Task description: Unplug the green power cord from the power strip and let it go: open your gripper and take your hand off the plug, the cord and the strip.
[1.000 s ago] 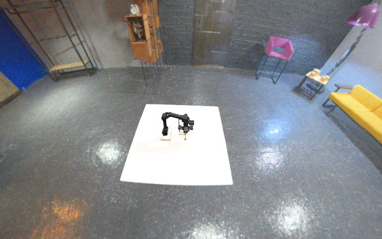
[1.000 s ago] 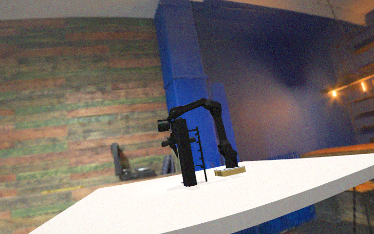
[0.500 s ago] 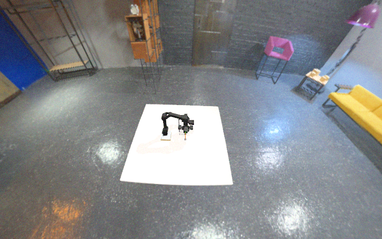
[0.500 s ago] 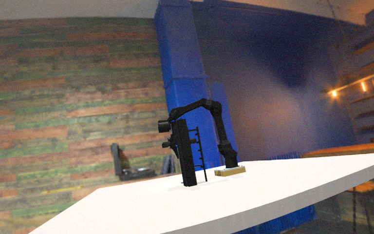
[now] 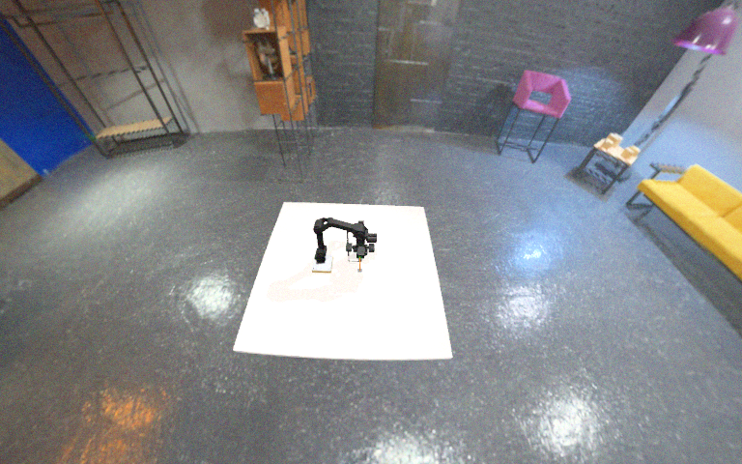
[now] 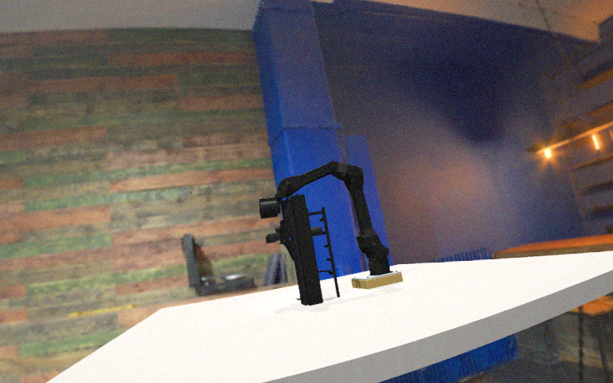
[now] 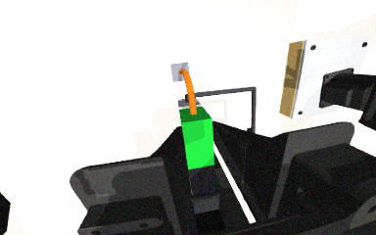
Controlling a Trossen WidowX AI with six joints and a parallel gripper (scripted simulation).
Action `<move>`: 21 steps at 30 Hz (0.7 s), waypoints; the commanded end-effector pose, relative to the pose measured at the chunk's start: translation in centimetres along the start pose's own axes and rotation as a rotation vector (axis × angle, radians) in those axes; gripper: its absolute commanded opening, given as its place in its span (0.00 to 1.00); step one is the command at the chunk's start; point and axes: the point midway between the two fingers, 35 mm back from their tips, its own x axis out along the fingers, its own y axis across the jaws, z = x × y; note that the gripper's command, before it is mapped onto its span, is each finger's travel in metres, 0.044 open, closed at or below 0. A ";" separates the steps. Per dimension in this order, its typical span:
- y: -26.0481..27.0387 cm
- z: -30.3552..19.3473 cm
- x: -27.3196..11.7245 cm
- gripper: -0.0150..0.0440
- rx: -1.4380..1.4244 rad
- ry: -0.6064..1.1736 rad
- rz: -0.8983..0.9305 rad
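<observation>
From where I stand, the gripper (image 7: 198, 162) is closed on the green plug (image 7: 197, 139), with one dark finger on each side of it. The plug stands upright on a dark block, which I take for the strip (image 7: 206, 188), and I judge it is not yet pulled out. An orange cord (image 7: 189, 93) rises from the top of the plug and bends to a small grey square (image 7: 179, 72) on the white worktop (image 7: 73, 73). To the right is the arm's base plate (image 7: 333, 73). So the grasp is done, it seems. What is left is the pull upward, then the opening of the gripper and moving well away from plug, cord and strip.
</observation>
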 end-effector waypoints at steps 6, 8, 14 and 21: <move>0.1 0.3 0.0 0.25 -0.001 0.000 0.002; 0.1 0.5 0.0 0.25 -0.001 0.000 0.002; 0.2 1.5 0.0 0.25 -0.001 0.000 0.001; 0.2 2.6 -0.1 0.25 0.000 0.000 0.001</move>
